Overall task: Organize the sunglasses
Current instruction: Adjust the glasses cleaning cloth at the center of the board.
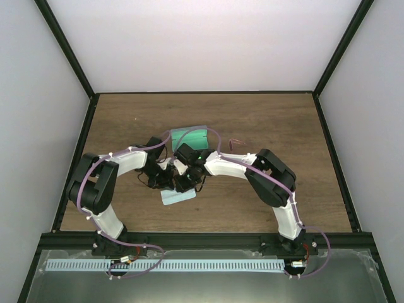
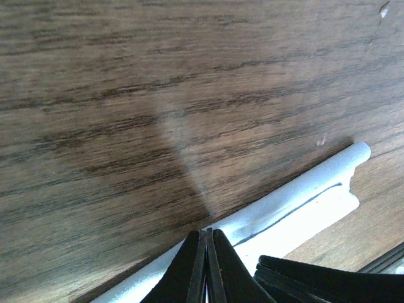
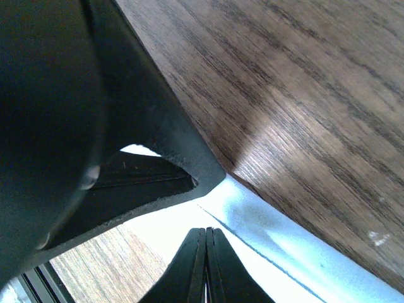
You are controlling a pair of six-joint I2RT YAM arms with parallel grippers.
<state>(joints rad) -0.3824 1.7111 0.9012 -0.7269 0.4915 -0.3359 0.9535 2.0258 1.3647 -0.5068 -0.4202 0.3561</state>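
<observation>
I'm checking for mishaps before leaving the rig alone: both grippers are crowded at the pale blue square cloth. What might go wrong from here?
The left gripper and right gripper pinch the pale blue square cloth close together, so they may collide or stretch it. A wide swing could knock the green-lined case or the thin pink-red sunglasses beyond.

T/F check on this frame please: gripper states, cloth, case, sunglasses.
1. The left gripper and right gripper are both shut. True.
2. Both are pinching the cloth. True, as far as the wrist views show.
3. The sunglasses sit inside the case. False: the sunglasses lie on the table, to the right of the case.
4. The case is closed. False: it is open, with its green lining showing.
</observation>
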